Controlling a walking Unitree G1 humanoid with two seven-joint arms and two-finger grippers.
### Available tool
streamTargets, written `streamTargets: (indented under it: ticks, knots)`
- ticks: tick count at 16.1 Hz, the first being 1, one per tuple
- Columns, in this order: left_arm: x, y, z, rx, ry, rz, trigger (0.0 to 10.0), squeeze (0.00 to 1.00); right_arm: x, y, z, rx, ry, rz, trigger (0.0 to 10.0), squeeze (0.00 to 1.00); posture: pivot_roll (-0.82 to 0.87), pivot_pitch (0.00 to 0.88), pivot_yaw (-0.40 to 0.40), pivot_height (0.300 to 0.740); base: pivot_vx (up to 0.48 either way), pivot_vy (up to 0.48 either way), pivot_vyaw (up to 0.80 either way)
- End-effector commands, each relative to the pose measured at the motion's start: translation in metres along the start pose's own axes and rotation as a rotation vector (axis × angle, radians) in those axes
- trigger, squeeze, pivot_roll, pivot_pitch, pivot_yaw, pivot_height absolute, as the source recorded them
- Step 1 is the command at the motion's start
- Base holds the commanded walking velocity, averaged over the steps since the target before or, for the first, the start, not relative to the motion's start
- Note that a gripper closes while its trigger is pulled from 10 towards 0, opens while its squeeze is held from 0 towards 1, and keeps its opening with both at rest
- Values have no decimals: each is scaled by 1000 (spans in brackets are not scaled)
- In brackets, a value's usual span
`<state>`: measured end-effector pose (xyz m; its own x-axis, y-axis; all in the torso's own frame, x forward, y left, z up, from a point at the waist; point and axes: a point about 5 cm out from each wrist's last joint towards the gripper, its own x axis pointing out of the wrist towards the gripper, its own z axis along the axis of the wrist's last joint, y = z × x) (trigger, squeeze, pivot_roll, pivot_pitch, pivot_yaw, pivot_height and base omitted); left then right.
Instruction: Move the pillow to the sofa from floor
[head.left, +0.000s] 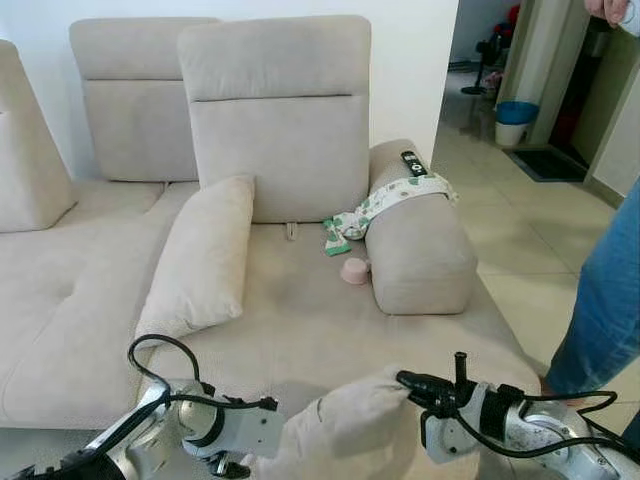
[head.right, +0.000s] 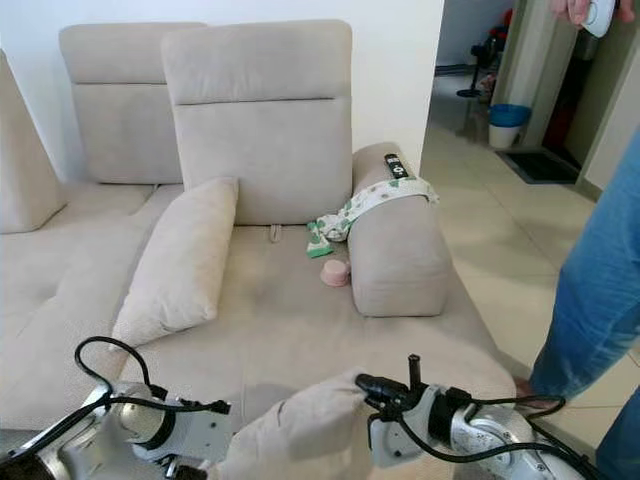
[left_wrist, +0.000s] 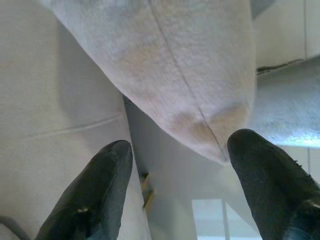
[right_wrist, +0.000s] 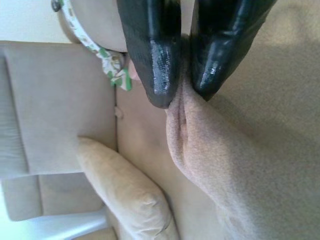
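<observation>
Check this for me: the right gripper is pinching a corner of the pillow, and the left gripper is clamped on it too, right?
Not quite. The right gripper does pinch the pillow corner, but the left gripper is open; the left wrist view shows its fingers spread apart below the pillow's corner.

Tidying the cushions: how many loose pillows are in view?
2: one pillow leans on the sofa seat; the other pillow is pinched by the right gripper at the seat's front edge.
</observation>
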<state>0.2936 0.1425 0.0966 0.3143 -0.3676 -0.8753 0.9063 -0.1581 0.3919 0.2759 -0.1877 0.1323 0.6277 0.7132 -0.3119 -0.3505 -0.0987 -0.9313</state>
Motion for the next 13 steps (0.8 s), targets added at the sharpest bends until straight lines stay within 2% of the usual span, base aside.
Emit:
streamTargets:
  ticks: [1,4,6,9,13]
  knots:
    - [-2,2,-1,2,27,8,10000,0,3,-21,5,-39,-24,-107,0,0,56,0,64,575,0,0,0]
    - [-3,3,-1,10,26,-1,10000,0,5,-20,4,-45,1,-111,0,0,56,0,64,575,0,0,0]
    - [-3,-2,-4,12,43,-42,10000,0,8,-34,5,-73,12,-175,0,0,54,0,65,575,0,0,0]
    - [-3,-4,-3,10,37,-61,10000,0,10,-39,6,-88,19,-201,0,0,54,0,66,575,0,0,0]
    - [2,8,7,-11,19,23,10000,0,20,-41,20,-86,-40,-215,0,0,55,0,63,575,0,0,0]
